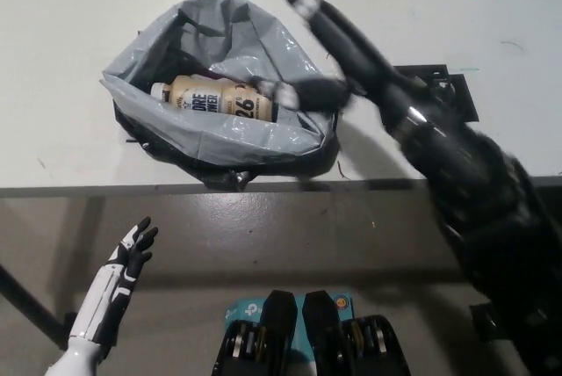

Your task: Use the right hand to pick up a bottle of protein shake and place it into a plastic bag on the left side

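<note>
Lying inside grey plastic bag [219,143], protein shake bottle [215,99]; right hand [329,47] spread, empty, blurred above rim — could snag bag, tipping bottle out.

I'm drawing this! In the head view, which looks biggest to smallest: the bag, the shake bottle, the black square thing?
1. Plastic bag, biggest.
2. Protein shake bottle and black square thing: look alike, and the arm partly hides the square, so no ranking.

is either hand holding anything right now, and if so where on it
Nothing is held. The black right hand is open above the plastic bag, apart from the bottle lying inside. The white left hand rests open below the table edge.
</note>
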### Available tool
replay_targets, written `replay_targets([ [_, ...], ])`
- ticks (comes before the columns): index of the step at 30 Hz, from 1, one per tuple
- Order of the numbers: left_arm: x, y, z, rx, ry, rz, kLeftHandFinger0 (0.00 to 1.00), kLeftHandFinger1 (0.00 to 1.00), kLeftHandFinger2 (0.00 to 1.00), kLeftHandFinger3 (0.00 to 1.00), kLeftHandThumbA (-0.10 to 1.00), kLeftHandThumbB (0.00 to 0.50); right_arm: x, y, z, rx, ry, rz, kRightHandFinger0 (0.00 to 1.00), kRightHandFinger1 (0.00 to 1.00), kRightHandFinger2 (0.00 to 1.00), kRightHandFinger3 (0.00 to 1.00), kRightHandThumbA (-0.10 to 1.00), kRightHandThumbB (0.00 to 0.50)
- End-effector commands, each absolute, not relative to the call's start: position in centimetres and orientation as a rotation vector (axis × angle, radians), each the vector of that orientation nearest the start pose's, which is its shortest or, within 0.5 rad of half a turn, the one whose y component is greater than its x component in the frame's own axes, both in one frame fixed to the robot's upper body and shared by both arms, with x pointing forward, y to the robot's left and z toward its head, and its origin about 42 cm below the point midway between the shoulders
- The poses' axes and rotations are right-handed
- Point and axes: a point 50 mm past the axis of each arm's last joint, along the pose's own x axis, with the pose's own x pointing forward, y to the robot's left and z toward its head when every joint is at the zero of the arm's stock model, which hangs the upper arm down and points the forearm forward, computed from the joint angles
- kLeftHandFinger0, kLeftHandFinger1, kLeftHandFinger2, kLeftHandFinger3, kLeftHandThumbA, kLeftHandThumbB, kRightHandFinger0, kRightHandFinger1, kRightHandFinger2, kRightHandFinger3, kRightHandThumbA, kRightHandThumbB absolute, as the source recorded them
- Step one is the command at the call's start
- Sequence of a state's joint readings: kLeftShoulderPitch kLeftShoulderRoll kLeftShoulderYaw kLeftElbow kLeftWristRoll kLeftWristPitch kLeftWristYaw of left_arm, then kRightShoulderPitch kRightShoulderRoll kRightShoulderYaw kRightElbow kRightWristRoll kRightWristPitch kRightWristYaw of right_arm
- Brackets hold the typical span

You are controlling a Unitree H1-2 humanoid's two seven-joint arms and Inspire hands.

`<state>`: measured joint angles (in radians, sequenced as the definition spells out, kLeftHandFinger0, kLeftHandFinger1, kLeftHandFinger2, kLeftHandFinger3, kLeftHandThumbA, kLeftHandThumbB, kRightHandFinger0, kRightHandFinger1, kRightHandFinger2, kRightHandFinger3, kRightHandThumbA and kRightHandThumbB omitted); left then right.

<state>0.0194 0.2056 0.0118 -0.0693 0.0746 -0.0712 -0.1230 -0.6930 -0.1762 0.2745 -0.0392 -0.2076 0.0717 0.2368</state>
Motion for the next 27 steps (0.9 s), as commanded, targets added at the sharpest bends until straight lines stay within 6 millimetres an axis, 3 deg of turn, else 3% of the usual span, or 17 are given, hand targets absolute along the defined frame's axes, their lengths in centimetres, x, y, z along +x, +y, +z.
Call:
replay_targets([
  [1, 27.6, 28.5, 12.2, 0.290, -0.127, -0.049, 1.00, 1.00, 1.00, 1.00, 1.00, 0.158, 20.5, -24.7, 41.4, -0.009, -1.306, 0.473, 1.00, 1.00, 1.00, 1.00, 0.74, 0.393],
  [3, 28.5, 28.5, 12.7, 0.307, -0.137, -0.038, 1.00, 1.00, 1.00, 1.00, 1.00, 0.159, 21.5, -24.4, 39.3, 0.012, -1.256, 0.410, 1.00, 1.00, 1.00, 1.00, 0.73, 0.343],
  [5, 29.1, 28.5, 13.0, 0.325, -0.155, -0.037, 1.00, 1.00, 1.00, 1.00, 1.00, 0.172, 22.5, -23.7, 37.7, 0.051, -1.192, 0.396, 1.00, 1.00, 1.00, 1.00, 0.76, 0.342],
  [6, 29.2, 28.5, 13.1, 0.326, -0.159, -0.038, 1.00, 1.00, 1.00, 1.00, 1.00, 0.188, 22.8, -23.6, 37.4, 0.051, -1.178, 0.385, 1.00, 1.00, 1.00, 1.00, 0.78, 0.364],
  [7, 29.2, 28.6, 13.3, 0.339, -0.168, -0.044, 1.00, 1.00, 1.00, 1.00, 1.00, 0.209, 24.1, -22.9, 35.5, 0.021, -1.113, 0.351, 1.00, 1.00, 1.00, 1.00, 0.78, 0.355],
  [11, 28.9, 28.5, 13.5, 0.342, -0.174, -0.072, 1.00, 1.00, 1.00, 1.00, 1.00, 0.193, 26.2, -21.7, 30.3, -0.064, -0.885, 0.247, 1.00, 1.00, 1.00, 1.00, 0.80, 0.296],
  [12, 28.8, 28.3, 13.5, 0.349, -0.179, -0.078, 1.00, 1.00, 1.00, 1.00, 1.00, 0.178, 27.3, -21.3, 27.4, -0.116, -0.773, 0.208, 1.00, 1.00, 1.00, 1.00, 0.85, 0.266],
  [14, 28.8, 28.3, 13.5, 0.340, -0.181, -0.084, 1.00, 1.00, 1.00, 1.00, 1.00, 0.175, 28.1, -21.1, 25.1, -0.143, -0.712, 0.187, 1.00, 1.00, 1.00, 1.00, 0.86, 0.257],
  [15, 28.7, 28.3, 13.6, 0.333, -0.179, -0.085, 1.00, 1.00, 1.00, 1.00, 1.00, 0.166, 28.8, -21.0, 23.1, -0.159, -0.651, 0.150, 1.00, 1.00, 1.00, 1.00, 0.83, 0.261],
  [17, 28.6, 28.1, 13.5, 0.319, -0.174, -0.084, 1.00, 1.00, 1.00, 1.00, 1.00, 0.165, 29.8, -20.7, 20.0, -0.174, -0.581, 0.126, 1.00, 1.00, 1.00, 1.00, 0.81, 0.225],
  [21, 28.3, 27.8, 13.4, 0.307, -0.181, -0.091, 1.00, 1.00, 1.00, 1.00, 1.00, 0.147, 31.8, -20.9, 14.0, -0.298, -0.379, 0.137, 1.00, 1.00, 1.00, 1.00, 0.86, 0.199],
  [24, 28.4, 27.9, 13.6, 0.303, -0.183, -0.087, 1.00, 1.00, 1.00, 1.00, 1.00, 0.154, 32.5, -21.0, 11.9, -0.278, -0.328, 0.151, 1.00, 1.00, 1.00, 1.00, 0.84, 0.190],
  [27, 28.3, 27.7, 13.5, 0.300, -0.169, -0.087, 1.00, 1.00, 1.00, 1.00, 1.00, 0.167, 32.2, -21.3, 11.2, -0.269, -0.296, 0.165, 1.00, 1.00, 1.00, 1.00, 0.90, 0.201],
])
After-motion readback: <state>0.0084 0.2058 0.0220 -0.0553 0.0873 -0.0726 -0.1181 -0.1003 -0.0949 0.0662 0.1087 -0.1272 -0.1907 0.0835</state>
